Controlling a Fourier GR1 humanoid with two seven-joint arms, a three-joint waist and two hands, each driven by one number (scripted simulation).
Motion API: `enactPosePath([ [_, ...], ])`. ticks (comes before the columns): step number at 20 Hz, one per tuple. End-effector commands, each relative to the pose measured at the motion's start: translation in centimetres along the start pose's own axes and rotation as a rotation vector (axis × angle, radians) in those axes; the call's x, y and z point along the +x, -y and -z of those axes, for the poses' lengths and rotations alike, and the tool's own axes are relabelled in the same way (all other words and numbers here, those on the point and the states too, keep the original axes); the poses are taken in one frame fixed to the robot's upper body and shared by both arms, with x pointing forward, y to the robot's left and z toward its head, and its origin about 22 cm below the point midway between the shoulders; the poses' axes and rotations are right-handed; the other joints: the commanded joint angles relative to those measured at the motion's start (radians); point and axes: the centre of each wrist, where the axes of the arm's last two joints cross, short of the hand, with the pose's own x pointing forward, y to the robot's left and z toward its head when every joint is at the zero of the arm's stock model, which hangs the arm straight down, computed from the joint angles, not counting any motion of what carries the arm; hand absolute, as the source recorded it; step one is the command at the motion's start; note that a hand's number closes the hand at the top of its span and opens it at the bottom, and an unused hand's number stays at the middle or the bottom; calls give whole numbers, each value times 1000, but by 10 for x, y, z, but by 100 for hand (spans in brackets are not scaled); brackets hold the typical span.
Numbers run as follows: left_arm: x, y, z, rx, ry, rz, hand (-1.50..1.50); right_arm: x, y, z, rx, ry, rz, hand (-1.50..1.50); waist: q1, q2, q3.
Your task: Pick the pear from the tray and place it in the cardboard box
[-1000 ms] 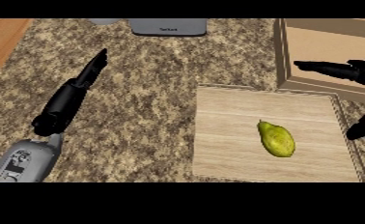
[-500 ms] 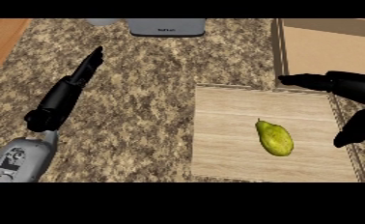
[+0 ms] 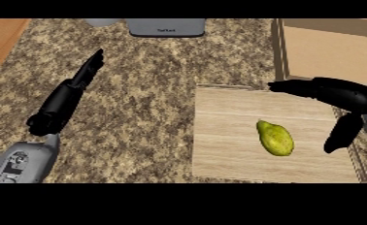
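Observation:
A yellow-green pear lies on the pale wooden tray, right of its middle. My right hand hovers over the tray's right side, open, fingers stretched left above the pear and thumb hanging down just right of it. Nothing is between them. The cardboard box stands at the upper right, behind the tray. My left hand is open at the left over the granite counter, fingers straight and pointing away.
A grey appliance sits at the counter's far edge, with a pale round object beside it. A strip of wooden surface shows at the far left. Speckled granite lies between the left arm and the tray.
My right hand has moved left and down from the box toward the pear, its thumb now hanging beside the fruit. The pear and left hand have stayed put.

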Motion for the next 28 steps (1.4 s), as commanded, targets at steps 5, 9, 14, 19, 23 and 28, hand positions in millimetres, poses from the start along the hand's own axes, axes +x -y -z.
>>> enactPosePath([
  [5, 24, -18, 3, 0, 6, 15, 0, -6, -17, 16, 81, -7, 8, -150, 0, -1, 0],
  [9, 17, 10, -13, 5, 13, 2, 0, -19, -18, 17, 83, 5, 8, -150, 6, 0, 0],
  [14, -8, -7, 6, 2, -3, 5, 0, -20, -33, 34, 120, 34, 35, -150, -4, 2, 0],
  [19, 3, -13, 4, 0, 4, -5, 0, -20, -31, 32, 121, 13, 21, -150, -2, 0, 0],
  [23, 12, 16, 0, 32, 6, -2, 0, -15, -55, 37, 104, -20, -10, -150, -5, -2, 0],
  [28, 14, -11, -1, 14, -4, 4, 0, -30, -78, 44, 131, -11, 18, -150, -3, -1, 0],
])
